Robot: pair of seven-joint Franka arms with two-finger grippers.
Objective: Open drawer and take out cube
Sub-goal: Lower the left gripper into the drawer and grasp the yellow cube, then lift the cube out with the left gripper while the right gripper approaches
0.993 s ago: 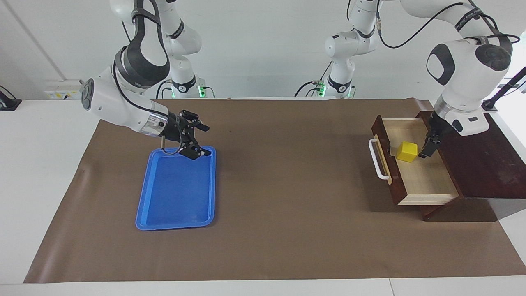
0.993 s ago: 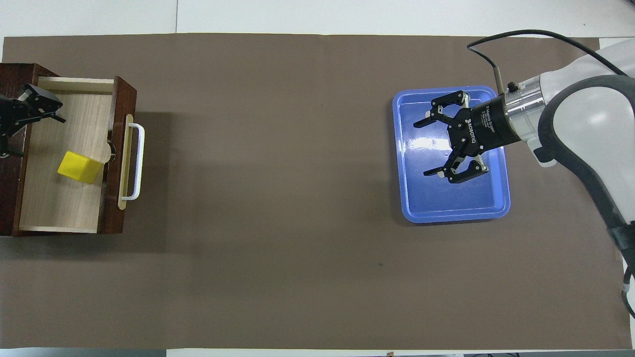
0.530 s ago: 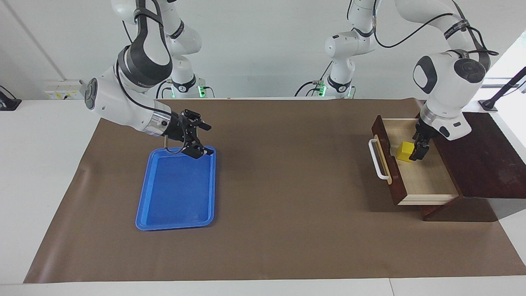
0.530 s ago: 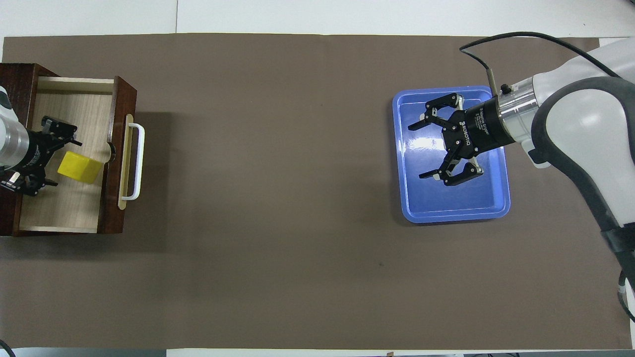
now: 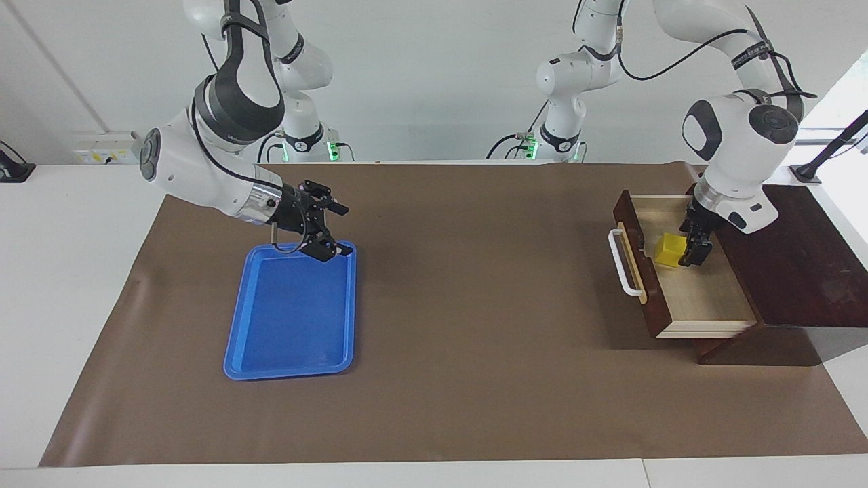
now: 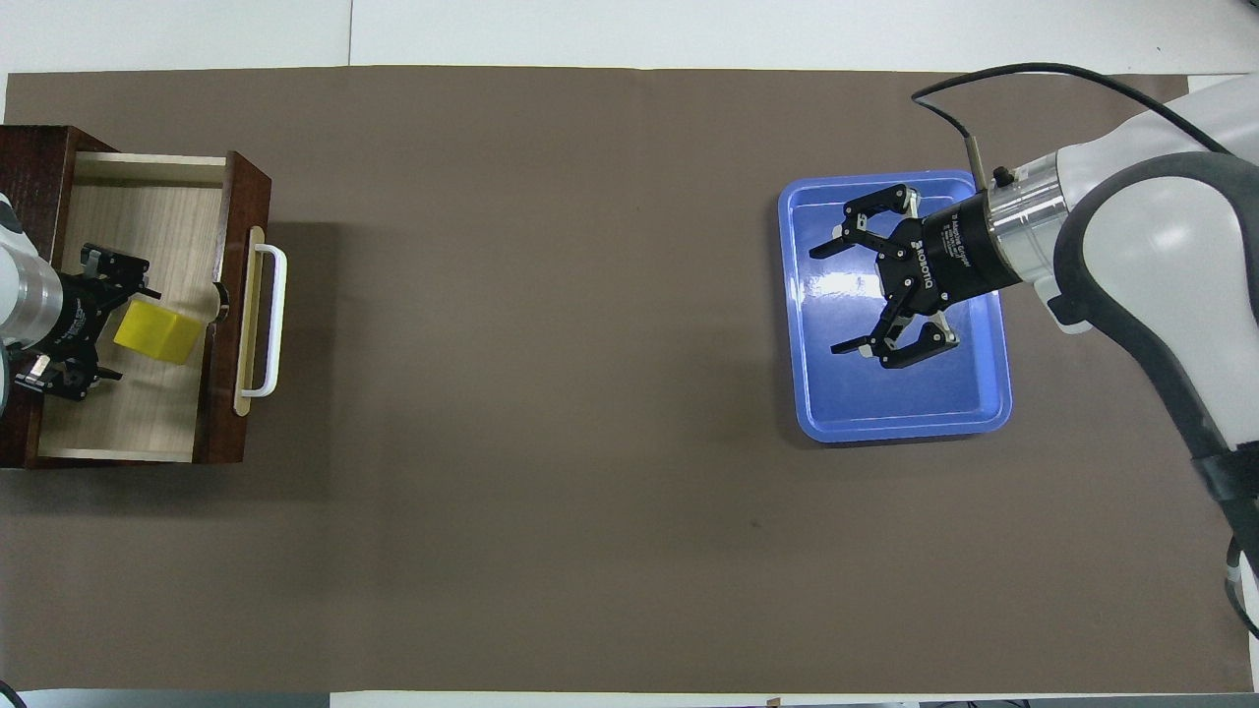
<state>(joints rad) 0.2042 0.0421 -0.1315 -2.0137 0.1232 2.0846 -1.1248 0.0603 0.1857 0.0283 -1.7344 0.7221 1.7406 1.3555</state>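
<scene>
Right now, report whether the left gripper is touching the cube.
Cannot tell. In the facing view the left gripper overlaps the cube; neither view shows contact or a gap plainly.

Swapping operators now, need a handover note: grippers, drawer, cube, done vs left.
Left gripper: open, down in the drawer beside the cube, not closed on it.
Right gripper: open, over the blue tray, waiting.
Drawer: pulled out, at the left arm's end of the table.
Cube: on the drawer floor, near its front panel.
Done: drawer opened.
Left: grasp cube, lift it out.
</scene>
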